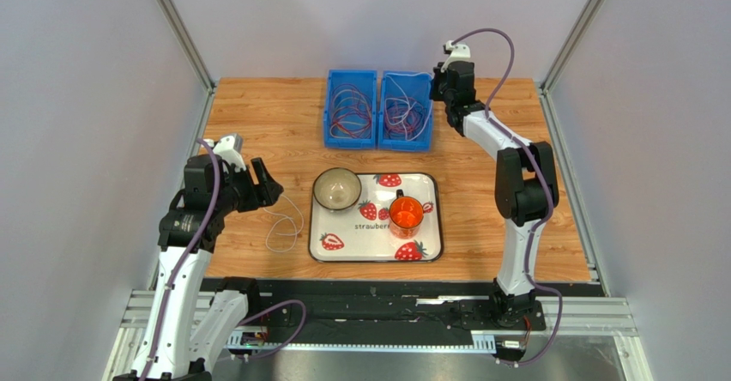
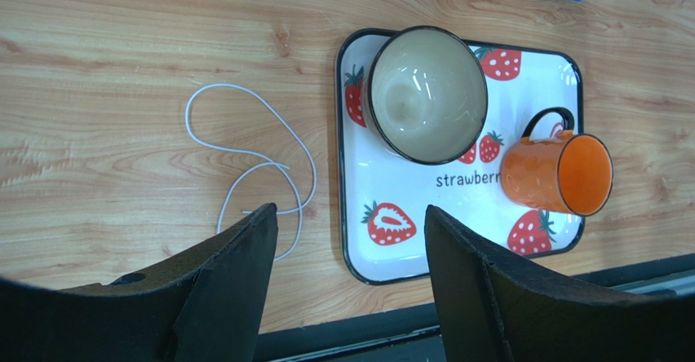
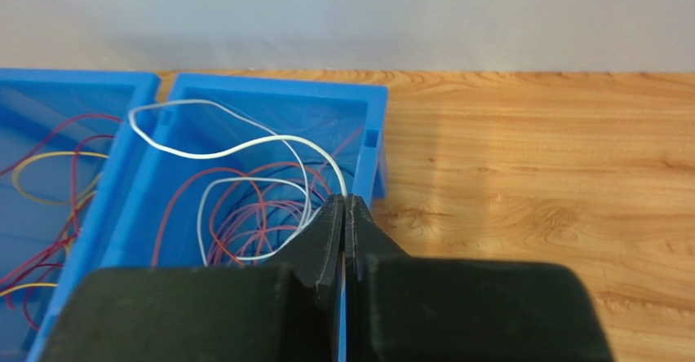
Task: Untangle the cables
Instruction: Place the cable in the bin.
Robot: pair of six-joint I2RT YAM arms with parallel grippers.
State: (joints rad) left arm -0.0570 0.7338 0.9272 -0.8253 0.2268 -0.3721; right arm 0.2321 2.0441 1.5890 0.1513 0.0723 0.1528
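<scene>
right end effector [image 3: 343, 209] closed, with a white cable [image 3: 245, 143] pinched between the fingertips. it is held at the edge of a blue bin [image 3: 375, 166] on the far side of the bench [image 1: 257, 115]. the white cable is looped up over that bin's rim. other cables [image 3: 245, 223] in red, purple and dark colours are coiled inside it. a second blue bin [image 3: 73, 78] is set against the first, and more cables [image 1: 350, 111] in red and yellow are coiled in it.

left end effector [image 2: 349, 215] open, nothing held, hung above the near part of the bench. a loose white cable [image 2: 245, 154] is laid in open loops on the bench, just beside a strawberry-print tray [image 2: 563, 68]. a bowl [image 2: 424, 93] and an orange mug [image 2: 555, 170] are carried on the tray.
</scene>
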